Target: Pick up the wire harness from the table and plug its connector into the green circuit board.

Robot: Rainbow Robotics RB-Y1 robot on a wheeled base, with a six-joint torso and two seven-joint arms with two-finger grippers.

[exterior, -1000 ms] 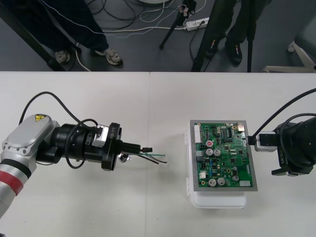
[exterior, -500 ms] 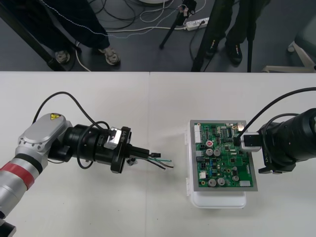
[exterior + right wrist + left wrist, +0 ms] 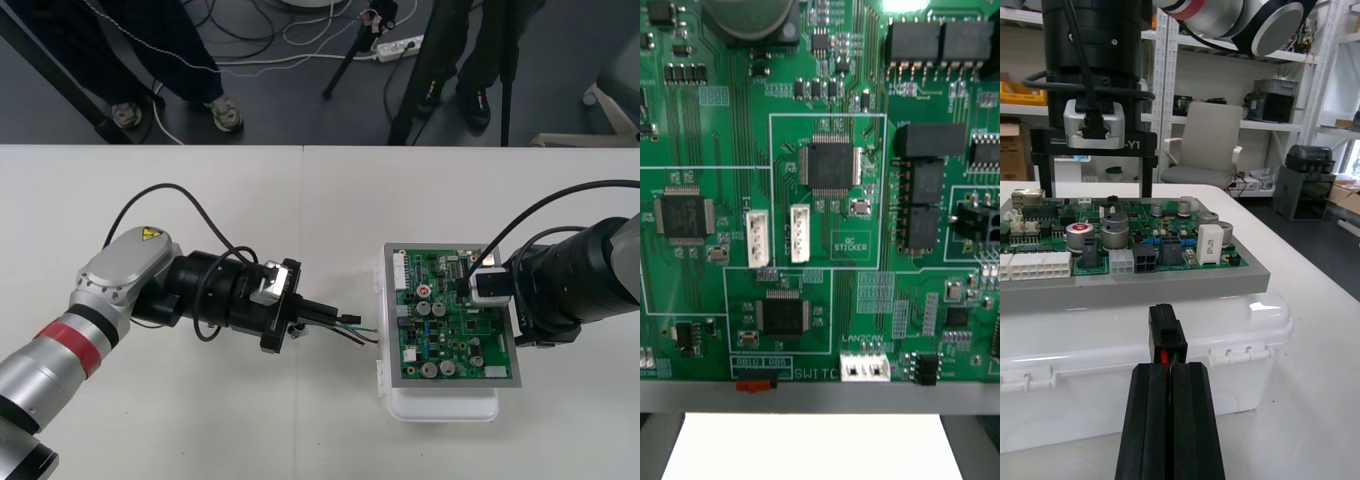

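Observation:
The green circuit board [image 3: 452, 315] sits on its white base [image 3: 445, 405] at the right of the table. My left gripper [image 3: 332, 313] hovers just left of the board, shut on the harness. The black plug [image 3: 1166, 334] sticks out past the fingertips [image 3: 1169, 405] and points at the board's [image 3: 1127, 247] near edge. Green and black wires [image 3: 362, 333] trail from the gripper toward the base. My right gripper [image 3: 497, 290] is down beside the board's right edge. In the right wrist view it [image 3: 816, 427] is open, its fingers down just beyond the board's edge.
The left arm [image 3: 120, 290] lies across the left half of the table with its cable looped above it. The right gripper [image 3: 1096, 187], with its camera, stands just beyond the board's far edge. White sockets [image 3: 865, 367] line the board's edge.
My left gripper has carried the harness to the right, up to the board's left edge. The right gripper has moved left, up to the board's right edge.

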